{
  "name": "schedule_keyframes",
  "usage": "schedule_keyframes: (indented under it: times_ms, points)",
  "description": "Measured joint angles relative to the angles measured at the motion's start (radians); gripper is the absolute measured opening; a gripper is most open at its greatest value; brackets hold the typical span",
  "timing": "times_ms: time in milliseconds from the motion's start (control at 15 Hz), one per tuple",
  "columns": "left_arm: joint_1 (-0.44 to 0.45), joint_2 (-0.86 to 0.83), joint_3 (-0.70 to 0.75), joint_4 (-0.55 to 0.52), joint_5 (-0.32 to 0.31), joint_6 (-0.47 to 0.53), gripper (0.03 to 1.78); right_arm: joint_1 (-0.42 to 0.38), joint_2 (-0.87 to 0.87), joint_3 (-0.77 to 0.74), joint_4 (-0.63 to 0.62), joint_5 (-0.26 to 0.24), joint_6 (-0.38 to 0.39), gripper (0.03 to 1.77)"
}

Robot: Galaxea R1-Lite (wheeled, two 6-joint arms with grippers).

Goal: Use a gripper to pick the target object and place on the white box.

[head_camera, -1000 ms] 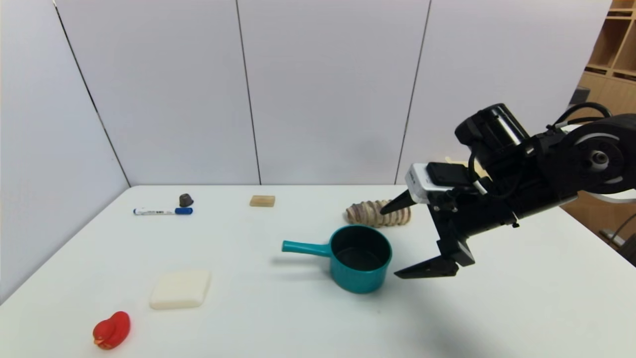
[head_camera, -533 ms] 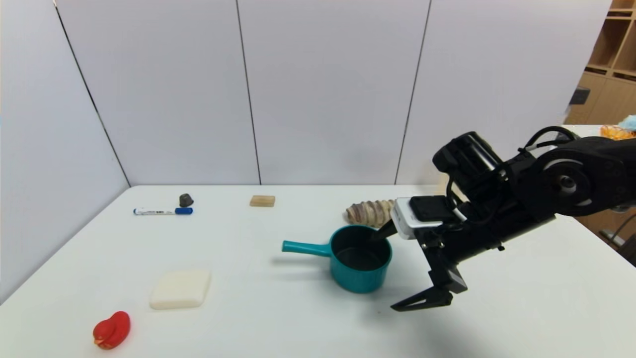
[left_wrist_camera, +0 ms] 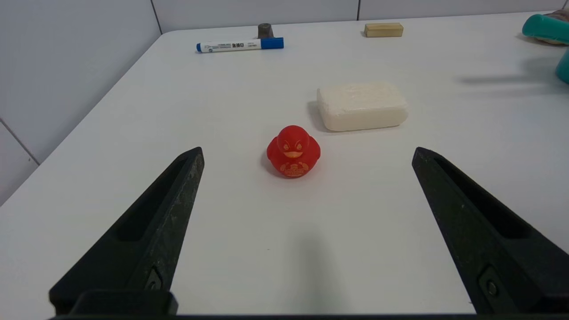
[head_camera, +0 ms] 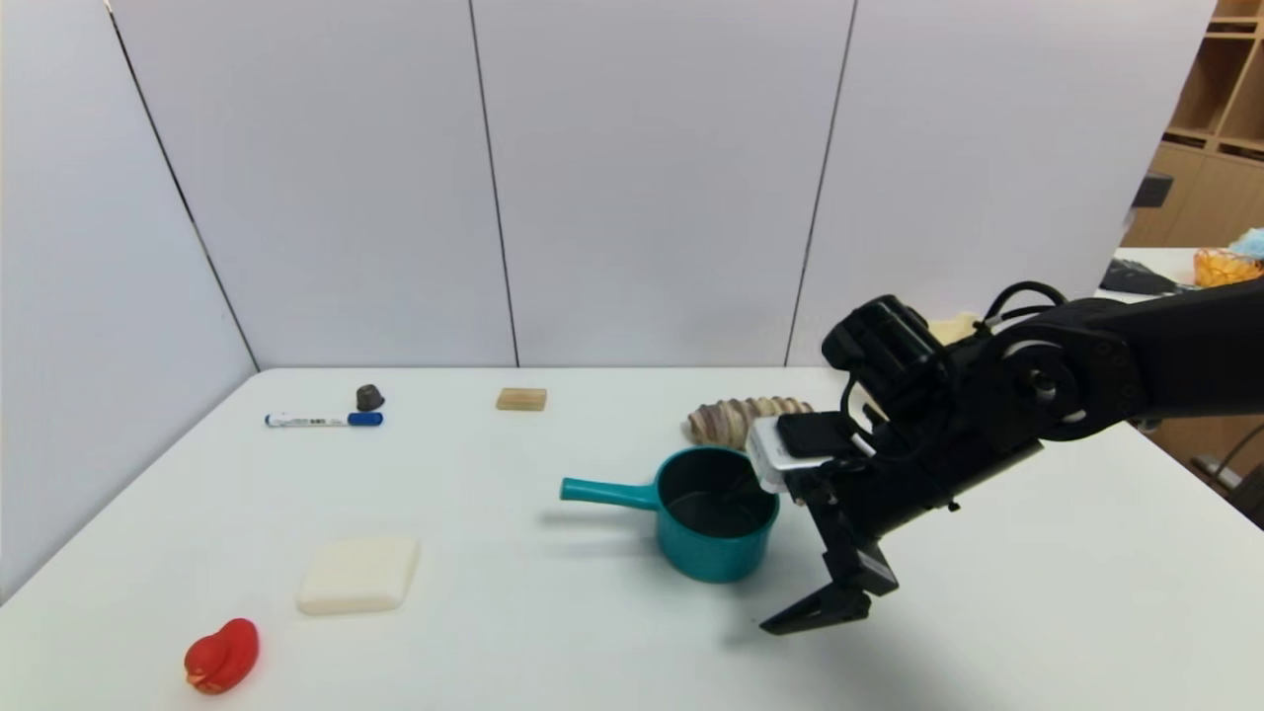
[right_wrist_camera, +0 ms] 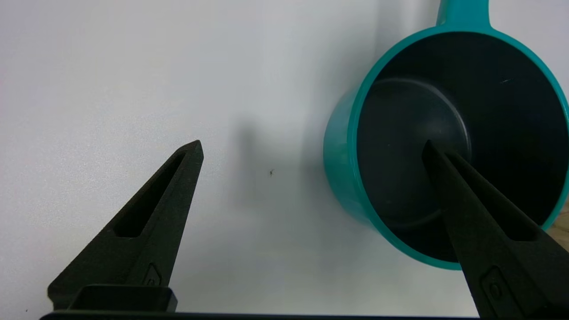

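Note:
The teal saucepan point(head_camera: 716, 513) stands upright mid-table, its handle point(head_camera: 604, 493) pointing left. My right gripper point(head_camera: 752, 556) is open and straddles the pan's front wall. In the right wrist view one finger point(right_wrist_camera: 471, 209) hangs over the pan's dark inside point(right_wrist_camera: 444, 146) while the other finger point(right_wrist_camera: 155, 209) is over bare table, the right gripper point(right_wrist_camera: 311, 144) touching nothing. My left gripper point(left_wrist_camera: 307, 151) is open and empty, parked low over the front left of the table. A cream patch point(head_camera: 953, 327) peeks from behind the right arm; I cannot tell whether it is the white box.
A brown ridged shell lump point(head_camera: 741, 420) lies just behind the pan. A flat white pad point(head_camera: 357, 574) and a red duck point(head_camera: 222, 655) sit front left. A marker point(head_camera: 323, 420), a small dark lump point(head_camera: 369, 397) and a wooden block point(head_camera: 521, 399) lie at the back.
My right arm has come down and leftward to the saucepan, so one finger now hangs over its inside. The pan has not moved.

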Motion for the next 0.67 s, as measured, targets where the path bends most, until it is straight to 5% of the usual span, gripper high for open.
schedule_keyframes:
  times_ms: [667]
  points:
    - [0.0, 0.0, 0.0, 0.0, 0.0, 0.0, 1.69, 0.0, 0.064, -0.025, 0.0, -0.024, -0.003, 1.7]
